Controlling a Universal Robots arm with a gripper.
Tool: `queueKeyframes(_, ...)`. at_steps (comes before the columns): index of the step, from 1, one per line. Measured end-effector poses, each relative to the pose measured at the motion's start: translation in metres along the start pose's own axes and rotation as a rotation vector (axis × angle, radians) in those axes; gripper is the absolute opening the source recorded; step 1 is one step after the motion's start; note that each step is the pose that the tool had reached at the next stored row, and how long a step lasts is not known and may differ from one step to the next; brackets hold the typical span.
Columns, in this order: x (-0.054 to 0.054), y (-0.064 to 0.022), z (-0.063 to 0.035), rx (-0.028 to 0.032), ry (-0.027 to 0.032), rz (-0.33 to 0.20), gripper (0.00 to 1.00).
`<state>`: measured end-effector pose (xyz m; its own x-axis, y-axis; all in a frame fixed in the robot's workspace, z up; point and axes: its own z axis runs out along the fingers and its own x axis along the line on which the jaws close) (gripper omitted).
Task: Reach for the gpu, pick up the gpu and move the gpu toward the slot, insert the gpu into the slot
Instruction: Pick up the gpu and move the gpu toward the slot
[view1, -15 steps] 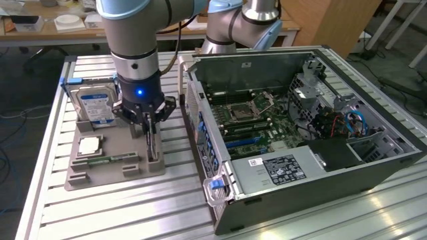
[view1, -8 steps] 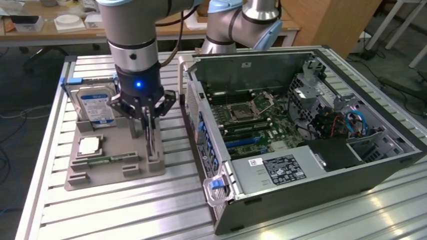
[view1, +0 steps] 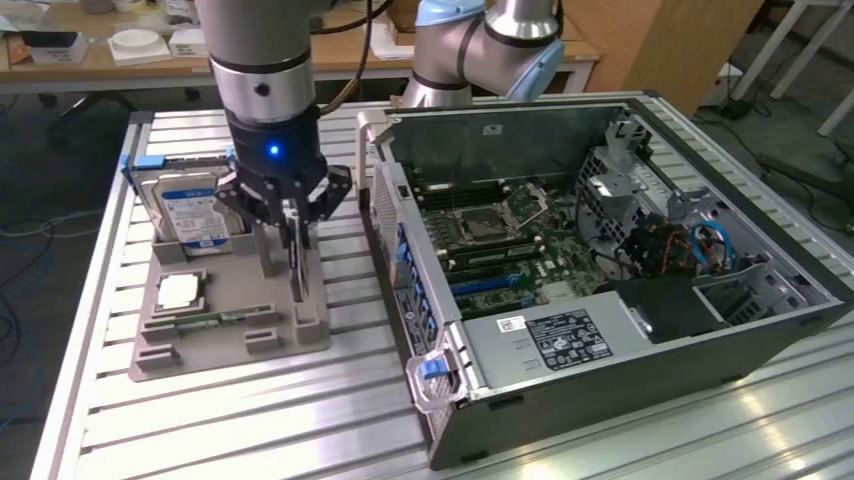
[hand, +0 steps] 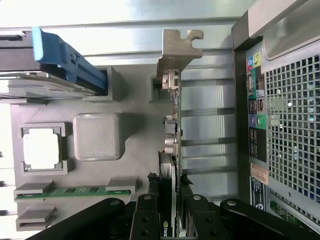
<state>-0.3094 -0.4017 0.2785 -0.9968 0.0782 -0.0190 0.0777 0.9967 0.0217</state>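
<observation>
The gpu (hand: 171, 132) stands on edge in the grey holder tray (view1: 227, 340), left of centre in the exterior view, clamped between the narrowed fingers of the end effector (hand: 170, 207), with the hard drive (view1: 187, 205) at its left and the open computer case (view1: 601, 330) at right on the tabletop (view1: 267, 420).

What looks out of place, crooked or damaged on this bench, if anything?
Nothing stands out. The gpu is upright on edge at the grey tray, clamped in the gripper. The hard drive and memory stick sit squarely in their slots. The open case lies beside the tray, with no visible damage.
</observation>
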Motion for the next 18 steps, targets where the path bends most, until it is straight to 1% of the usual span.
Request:
queueKeyframes(12, -0.001, 0.0009, -0.0411, -0.0014, 0.0001, 0.0, 0.26)
queueKeyframes(16, -0.001, 0.0011, -0.0526, -0.0018, 0.0002, 0.0, 0.26)
queueKeyframes(18, -0.001, 0.0012, -0.0554, -0.002, 0.0002, -0.003, 0.26)
